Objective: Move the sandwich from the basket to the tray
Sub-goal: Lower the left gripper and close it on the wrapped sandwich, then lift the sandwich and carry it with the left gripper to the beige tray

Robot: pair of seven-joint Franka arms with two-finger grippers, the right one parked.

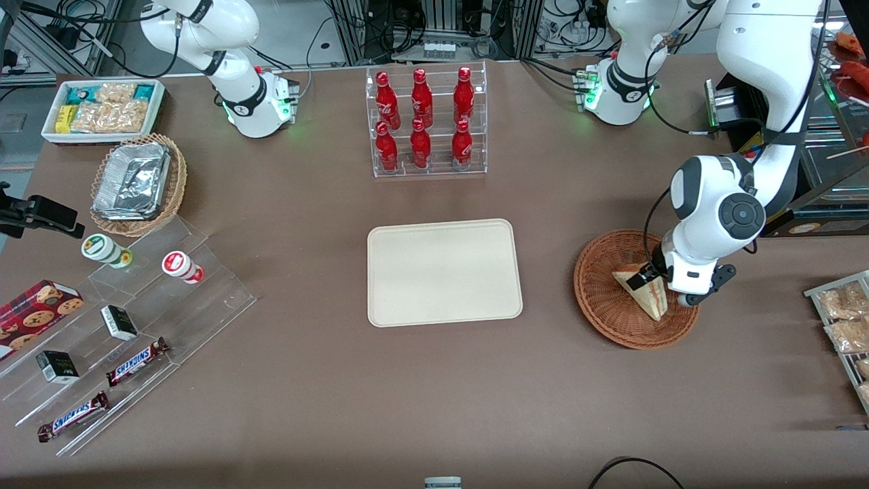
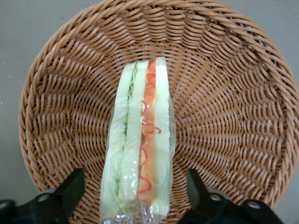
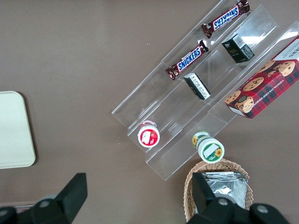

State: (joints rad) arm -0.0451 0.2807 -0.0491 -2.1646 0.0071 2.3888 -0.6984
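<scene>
Gripper [image 2: 135, 193] fingers [image 2: 70, 189] straddle unlabelled wrapped sandwich [image 2: 140, 140] in basket [image 2: 233, 93].

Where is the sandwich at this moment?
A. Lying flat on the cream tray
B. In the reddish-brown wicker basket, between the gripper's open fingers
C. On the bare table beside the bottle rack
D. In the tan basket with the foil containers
B: the sandwich stands on edge in the basket, with the gripper straddling it, fingers apart on either side; the tray holds nothing.
</scene>
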